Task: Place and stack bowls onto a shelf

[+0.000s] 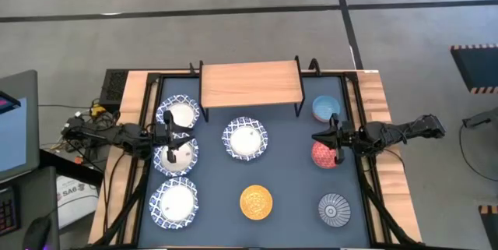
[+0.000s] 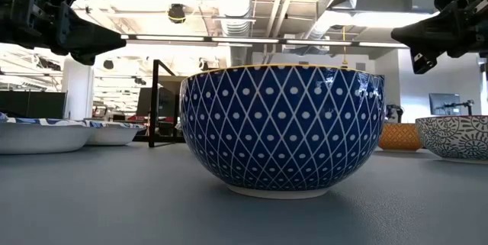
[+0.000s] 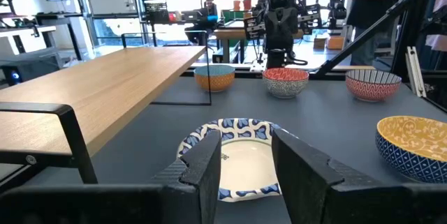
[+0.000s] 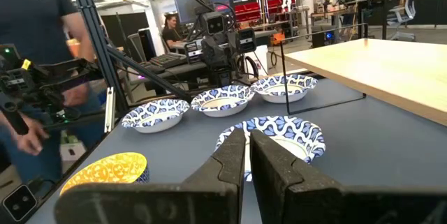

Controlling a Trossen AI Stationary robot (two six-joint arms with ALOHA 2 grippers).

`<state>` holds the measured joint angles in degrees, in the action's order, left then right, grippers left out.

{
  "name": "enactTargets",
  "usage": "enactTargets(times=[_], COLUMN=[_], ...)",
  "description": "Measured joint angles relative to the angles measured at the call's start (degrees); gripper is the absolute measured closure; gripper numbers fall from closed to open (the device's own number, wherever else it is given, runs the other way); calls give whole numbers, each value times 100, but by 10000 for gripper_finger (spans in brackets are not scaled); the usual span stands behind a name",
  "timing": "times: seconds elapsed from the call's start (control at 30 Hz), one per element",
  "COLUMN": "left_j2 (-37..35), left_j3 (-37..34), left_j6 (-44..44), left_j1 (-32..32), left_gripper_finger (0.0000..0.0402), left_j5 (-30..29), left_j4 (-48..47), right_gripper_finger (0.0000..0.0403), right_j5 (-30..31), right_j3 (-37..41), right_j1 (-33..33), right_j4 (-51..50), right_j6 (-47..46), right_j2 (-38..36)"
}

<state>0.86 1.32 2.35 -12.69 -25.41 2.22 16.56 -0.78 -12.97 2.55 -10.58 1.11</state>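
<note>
The shelf (image 1: 249,82), a wooden top on black legs, stands at the table's far middle. Three wide blue-and-white bowls (image 1: 177,153) sit in a column on the left, and another (image 1: 247,139) sits in the centre. On the right are the light blue (image 1: 325,108), red (image 1: 325,156) and grey striped (image 1: 334,209) bowls. The yellow bowl (image 1: 256,202) sits near the front. My left gripper (image 3: 244,175) hovers level and open over the left column. My right gripper (image 4: 248,151) hovers level above the red bowl with its fingers almost together and nothing between them.
A black frame and wooden side boards (image 1: 132,102) border the table. In the right wrist view, people (image 4: 35,56) and desks show beyond the table's left side. The low view is filled by the yellow bowl's blue diamond-patterned outside (image 2: 282,130). Bare tabletop (image 1: 292,164) lies between the centre bowl and the red bowl.
</note>
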Motion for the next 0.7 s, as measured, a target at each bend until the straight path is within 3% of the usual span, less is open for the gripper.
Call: enactTargets(times=[0.7], left_j2=[-2], left_j3=[0], left_j6=[154], left_j1=[0], left_gripper_finger=[285], left_j5=[-12], left_j4=[2], right_gripper_finger=[351], right_j5=[1], right_j3=[2], right_j1=[-1], right_j4=[-1], right_j6=[1], right_j2=[1])
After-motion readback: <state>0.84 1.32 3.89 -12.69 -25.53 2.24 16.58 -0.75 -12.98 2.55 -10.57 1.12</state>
